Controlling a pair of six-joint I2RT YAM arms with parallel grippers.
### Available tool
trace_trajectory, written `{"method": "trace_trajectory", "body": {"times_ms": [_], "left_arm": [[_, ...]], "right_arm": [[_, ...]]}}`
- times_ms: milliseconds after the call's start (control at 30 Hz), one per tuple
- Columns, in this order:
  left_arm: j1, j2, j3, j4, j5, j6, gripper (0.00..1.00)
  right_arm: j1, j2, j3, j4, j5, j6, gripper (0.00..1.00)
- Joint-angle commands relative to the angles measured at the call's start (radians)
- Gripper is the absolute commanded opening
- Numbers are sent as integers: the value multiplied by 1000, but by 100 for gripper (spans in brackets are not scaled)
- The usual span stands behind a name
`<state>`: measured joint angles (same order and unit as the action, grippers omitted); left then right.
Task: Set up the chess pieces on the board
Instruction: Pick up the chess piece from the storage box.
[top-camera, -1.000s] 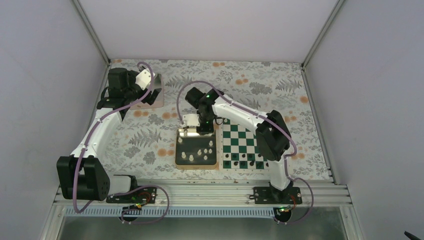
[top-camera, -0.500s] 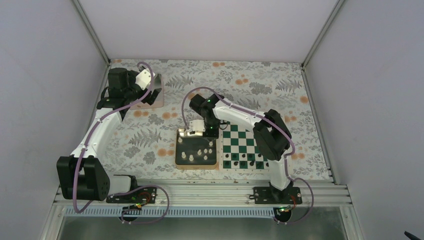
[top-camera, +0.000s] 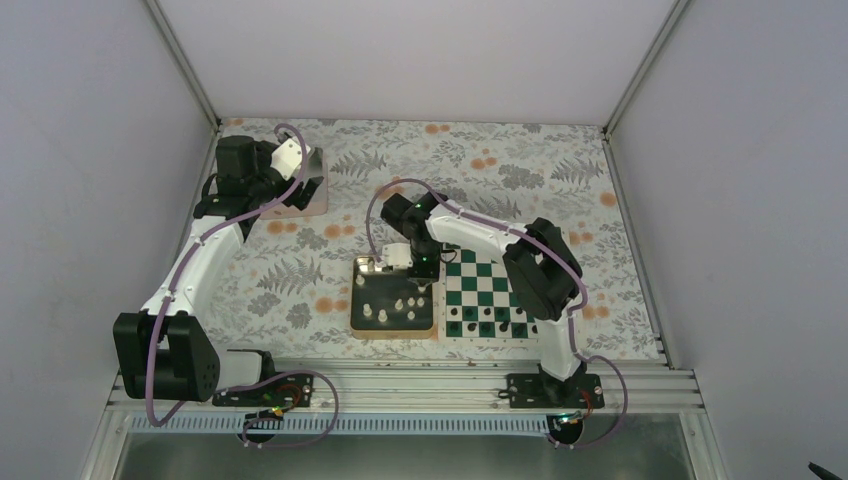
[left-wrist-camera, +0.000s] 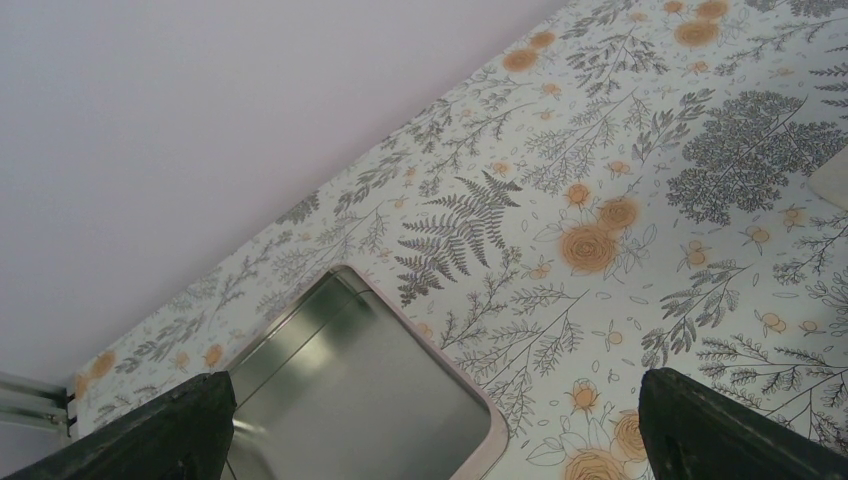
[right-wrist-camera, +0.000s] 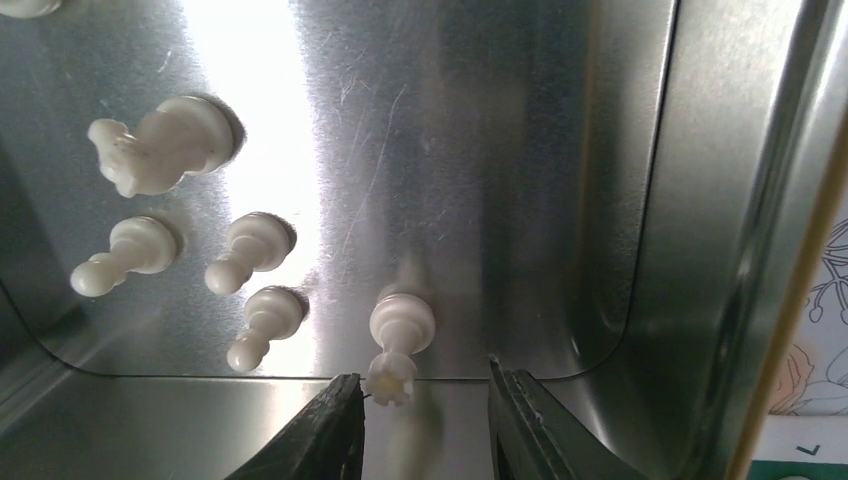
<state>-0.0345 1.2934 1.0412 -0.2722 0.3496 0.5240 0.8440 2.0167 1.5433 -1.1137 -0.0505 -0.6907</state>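
The right gripper (right-wrist-camera: 425, 415) hangs low inside the gold-rimmed tray (top-camera: 392, 335), near its far right corner. Its two fingers are partly open. The crowned top of one white piece (right-wrist-camera: 400, 335) sits right at the mouth of the gap, close against one finger (right-wrist-camera: 320, 440) and clear of the other, so nothing looks pinched. That piece stands upright on the shiny tray floor. Some of the other white chess pieces (right-wrist-camera: 160, 145), a knight and three pawns, are grouped a little way off to one side of it. From above, all the white pieces are in the tray, which lies just beside the board (top-camera: 487, 285). The board's green and white squares hold only two rows of black pieces (top-camera: 487, 328) along the near edge. Far over at the back left, the left gripper (left-wrist-camera: 430, 435) hovers with its fingers spread wide and holds nothing. It looks down on a second tray (left-wrist-camera: 370, 400) lying on the flowered table (left-wrist-camera: 640, 200).
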Motion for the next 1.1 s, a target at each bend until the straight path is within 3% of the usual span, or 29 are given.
{"method": "trace_trajectory", "body": {"times_ms": [0, 1067], "left_arm": [[3, -14, 8, -11, 21, 9, 100], [4, -19, 8, -13, 22, 10, 100]], "right_arm": [[6, 13, -8, 28, -6, 17, 35], [17, 30, -28, 60, -29, 31, 34]]}}
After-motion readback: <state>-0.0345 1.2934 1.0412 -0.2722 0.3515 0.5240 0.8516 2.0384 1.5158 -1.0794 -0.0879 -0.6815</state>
